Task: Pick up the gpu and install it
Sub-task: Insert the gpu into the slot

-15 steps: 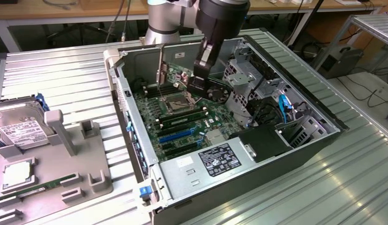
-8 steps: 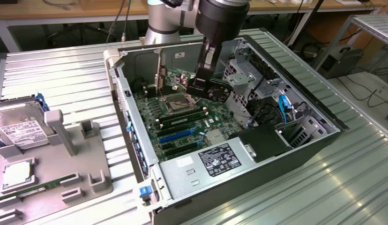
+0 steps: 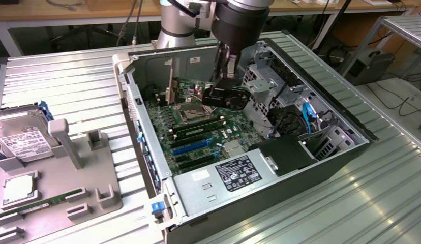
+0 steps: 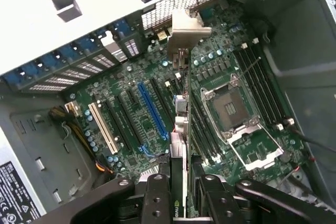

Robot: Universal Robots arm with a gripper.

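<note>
The gpu (image 4: 179,129) is a thin dark card seen edge-on in the wrist view, with its silver bracket (image 4: 185,30) toward the case's perforated rear wall. My gripper (image 4: 179,184) is shut on the card's near end, one black finger on each face. The card hangs above the green motherboard (image 4: 131,77), over the strip between the blue slot (image 4: 152,108) and the CPU socket (image 4: 231,108). In the exterior view the gripper (image 3: 222,95) reaches down into the open computer case (image 3: 346,152), and the card's bracket (image 3: 171,81) stands upright near the rear wall.
A white slot (image 4: 102,127) lies beside the black and blue ones. The power supply (image 3: 228,175) fills the case's near end, with a drive cage (image 3: 265,76) and blue cables (image 3: 305,114) at the exterior view's right. A grey fixture (image 3: 82,198) holds a hard drive (image 3: 24,142).
</note>
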